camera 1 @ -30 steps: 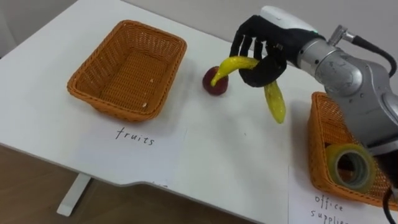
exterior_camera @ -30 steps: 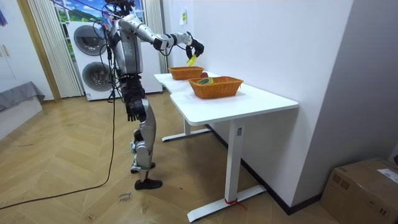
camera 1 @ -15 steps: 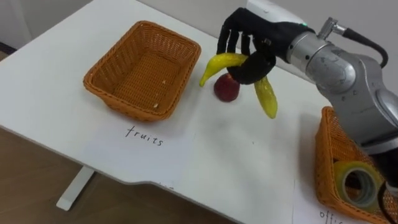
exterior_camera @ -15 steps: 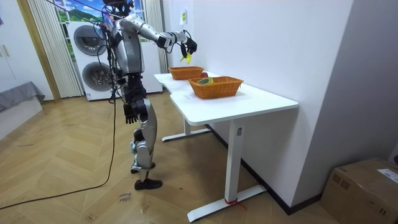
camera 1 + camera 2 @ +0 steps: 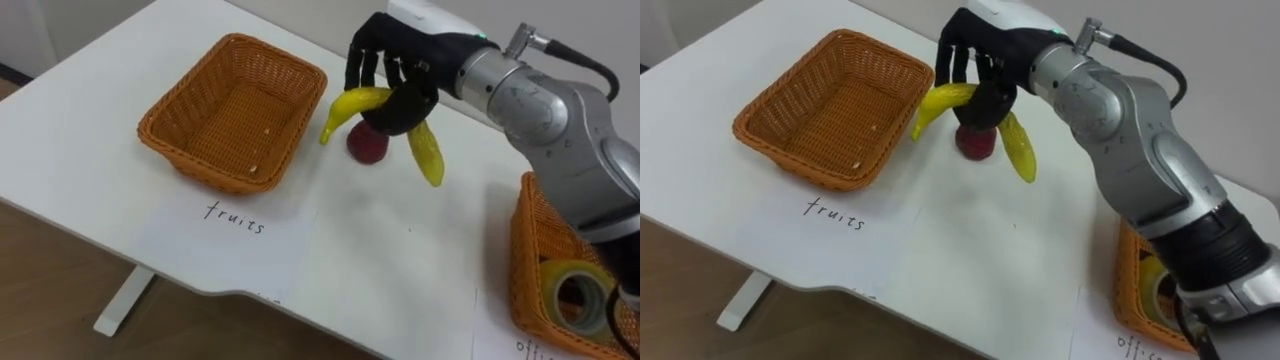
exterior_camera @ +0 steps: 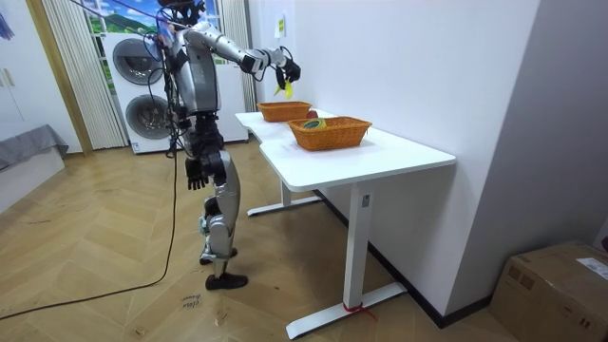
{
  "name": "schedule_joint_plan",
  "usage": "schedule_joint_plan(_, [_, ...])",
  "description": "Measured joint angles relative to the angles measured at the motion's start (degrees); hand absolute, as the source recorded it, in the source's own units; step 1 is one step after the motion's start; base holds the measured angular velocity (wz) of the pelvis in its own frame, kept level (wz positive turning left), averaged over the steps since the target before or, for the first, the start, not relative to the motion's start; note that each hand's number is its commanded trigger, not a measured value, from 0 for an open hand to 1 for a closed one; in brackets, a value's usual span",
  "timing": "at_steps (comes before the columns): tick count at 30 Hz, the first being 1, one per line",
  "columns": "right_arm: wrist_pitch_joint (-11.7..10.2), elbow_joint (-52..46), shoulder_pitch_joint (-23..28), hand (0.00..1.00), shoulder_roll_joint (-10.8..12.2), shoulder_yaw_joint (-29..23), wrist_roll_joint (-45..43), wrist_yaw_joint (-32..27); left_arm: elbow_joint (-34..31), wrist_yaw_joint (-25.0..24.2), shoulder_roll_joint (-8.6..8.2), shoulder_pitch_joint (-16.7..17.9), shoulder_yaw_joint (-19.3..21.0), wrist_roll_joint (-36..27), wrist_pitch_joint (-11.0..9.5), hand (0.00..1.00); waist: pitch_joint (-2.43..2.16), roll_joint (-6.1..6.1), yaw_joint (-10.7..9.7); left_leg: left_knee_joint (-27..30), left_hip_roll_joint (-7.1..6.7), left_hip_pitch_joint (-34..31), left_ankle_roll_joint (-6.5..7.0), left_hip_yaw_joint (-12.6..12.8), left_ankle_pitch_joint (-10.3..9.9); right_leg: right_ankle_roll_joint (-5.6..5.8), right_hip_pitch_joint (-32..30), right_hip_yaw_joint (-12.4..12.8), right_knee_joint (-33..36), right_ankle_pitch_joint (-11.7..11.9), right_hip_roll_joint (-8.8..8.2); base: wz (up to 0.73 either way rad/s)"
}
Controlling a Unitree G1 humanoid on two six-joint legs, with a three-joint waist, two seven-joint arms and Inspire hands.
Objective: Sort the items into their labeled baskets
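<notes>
Banana is off the table, in the air just right of the fruit basket, which sits at the left with no fruit in it and a paper label on its near side. The right hand has fingers and thumb curled round the banana's middle, just above a red apple on the table. At the far right, the office basket holds a tape roll. The left hand hangs by the hip; it is open. This looks like the carrying step. The next move calls for travel left until the banana is over the fruit basket, then a release.
</notes>
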Motion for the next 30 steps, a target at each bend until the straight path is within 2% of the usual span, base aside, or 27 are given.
schedule_joint_plan(6, [0.0,1.1,-0.7,1.00,2.6,0.5,0.6,-0.3,0.0,0.1,0.04,-1.5,-0.2,-0.1,0.0,0.00,0.39,0.35,1.1,0.0,0.00,-0.3,-0.01,-0.3,0.0,0.01,-0.1,-0.2,-0.1,0.0,0.04,0.02])
schedule_joint_plan(11, [-0.4,2.5,-2.0,1.00,4.1,2.3,1.5,-1.8,-0.1,0.4,-0.07,-2.2,-0.7,-0.1,-0.3,0.00,0.41,-0.01,1.5,0.0,-0.03,-0.4,0.00,-0.6,0.0,0.01,-0.2,-0.9,0.0,0.0,0.02,0.04])
schedule_joint_plan(16, [-0.8,4.4,-3.8,1.00,4.3,2.3,1.1,-4.1,0.0,1.2,-0.08,-2.3,-0.7,0.0,-0.9,0.00,0.62,-0.75,2.6,0.0,0.03,-0.5,0.00,-0.6,0.0,0.01,-0.2,-1.3,-0.1,0.0,0.04,0.00])
schedule_joint_plan(20, [-0.8,4.4,-4.0,1.00,4.5,2.3,0.2,-5.3,0.1,1.1,-0.05,-2.2,-0.6,0.1,-1.0,0.00,0.46,-1.12,3.2,0.0,0.00,-0.7,0.00,-1.1,0.0,0.01,-0.2,-1.3,-0.1,0.0,0.05,0.07])
schedule_joint_plan(22, [-0.8,4.5,-4.0,1.00,4.5,2.4,0.3,-5.9,0.2,1.1,-0.06,-2.2,-0.7,0.1,-1.0,0.00,0.49,-1.22,4.3,0.0,0.00,-0.7,0.00,-1.1,0.0,0.01,-0.2,-1.4,-0.1,0.0,0.05,0.00])
schedule_joint_plan(30, [-0.9,4.6,-4.1,1.00,4.7,6.1,0.2,-6.5,0.1,-0.1,0.66,-2.1,-0.6,0.8,-1.0,0.00,0.58,-1.83,6.1,0.1,-0.03,-0.9,-0.01,-1.7,0.0,0.04,-0.1,-1.8,0.0,0.0,-0.05,0.02])
